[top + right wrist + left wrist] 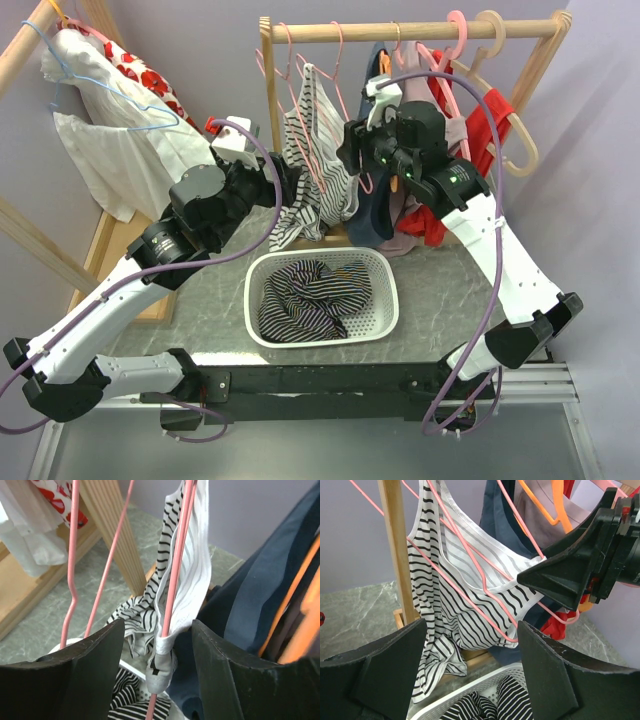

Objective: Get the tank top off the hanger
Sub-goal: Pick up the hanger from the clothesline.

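The tank top [305, 140], white with black stripes, hangs on a pink hanger [292, 70] at the left end of the wooden rack [520, 24], in the upper middle of the top view. Its lower part falls in loose folds beside the rack's left post [395, 545].

The right gripper [157, 630] comes to the hanger from the right side of the frame. Its jaws stand apart. In the right wrist view the pink wire runs upright between the two fingers [85, 665], and an edge of the tank top wraps around the wire there. I cannot tell if a finger touches the wire. In the left wrist view the tip of this gripper lies against the white edge of the tank top, at the right end of the hanger.

The left gripper [472, 635] is at the left of the tank top in the top view and points toward it. Its jaws are wide apart and nothing is between them; the striped cloth hangs beyond the fingers.

Below the tank top, in the lower middle of the top view, stands a white basket [388, 290] with another striped cloth [315, 295] in it. To the right of the tank top hangs a dark blue garment [260, 595].
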Controlling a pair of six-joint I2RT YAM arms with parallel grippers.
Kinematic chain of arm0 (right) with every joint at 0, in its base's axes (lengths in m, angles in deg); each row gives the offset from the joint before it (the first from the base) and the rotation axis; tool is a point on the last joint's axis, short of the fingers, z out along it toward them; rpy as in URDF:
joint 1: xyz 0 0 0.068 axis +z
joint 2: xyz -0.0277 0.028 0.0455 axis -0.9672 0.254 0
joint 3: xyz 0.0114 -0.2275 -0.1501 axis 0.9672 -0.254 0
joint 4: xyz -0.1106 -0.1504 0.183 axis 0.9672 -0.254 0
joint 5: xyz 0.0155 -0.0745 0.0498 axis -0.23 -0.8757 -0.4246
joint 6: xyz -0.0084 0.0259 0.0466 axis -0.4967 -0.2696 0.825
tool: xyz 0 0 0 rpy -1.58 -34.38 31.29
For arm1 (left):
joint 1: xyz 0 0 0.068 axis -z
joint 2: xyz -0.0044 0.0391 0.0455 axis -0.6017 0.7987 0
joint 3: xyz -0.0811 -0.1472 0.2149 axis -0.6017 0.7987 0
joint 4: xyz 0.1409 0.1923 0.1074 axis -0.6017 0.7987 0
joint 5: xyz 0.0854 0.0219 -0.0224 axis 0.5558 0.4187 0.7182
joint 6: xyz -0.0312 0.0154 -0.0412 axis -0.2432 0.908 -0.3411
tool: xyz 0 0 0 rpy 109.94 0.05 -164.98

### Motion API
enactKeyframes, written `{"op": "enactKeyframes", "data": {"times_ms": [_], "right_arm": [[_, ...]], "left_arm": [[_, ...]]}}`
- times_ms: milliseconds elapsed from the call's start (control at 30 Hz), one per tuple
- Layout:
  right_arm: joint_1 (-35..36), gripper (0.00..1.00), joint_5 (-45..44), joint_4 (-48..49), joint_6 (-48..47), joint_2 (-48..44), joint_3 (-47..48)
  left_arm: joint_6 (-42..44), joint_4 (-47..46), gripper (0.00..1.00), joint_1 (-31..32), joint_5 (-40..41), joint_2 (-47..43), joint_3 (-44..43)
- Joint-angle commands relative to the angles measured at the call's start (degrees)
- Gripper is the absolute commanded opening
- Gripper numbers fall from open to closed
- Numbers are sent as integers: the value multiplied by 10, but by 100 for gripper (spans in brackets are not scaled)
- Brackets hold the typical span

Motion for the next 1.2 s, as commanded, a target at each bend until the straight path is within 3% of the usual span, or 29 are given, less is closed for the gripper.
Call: {"op": "enactKeyframes", "data": {"times_ms": [0,167,267,500,800,967,1167], "right_arm": [[7,62,-6,-17,-9,-18,-2],[10,45,4,-35,-11,-24,4],[10,40,6,-32,-7,-31,-2],[13,1,36,-7,3,-47,-7],[18,0,9,17,43,-77,11],[30,0,-90,28,57,-110,7],[64,0,-134,31,64,-132,5]], "left_arm": [[9,-24,79,2,-9,-16,3],[2,-23,79,2,-12,-16,6],[0,-26,79,2,-14,-17,11],[-3,-25,79,2,-18,-19,14],[-4,-28,78,2,-16,-30,17],[-3,-28,79,2,-12,-33,19],[-9,-26,79,2,-20,-26,18]]}}
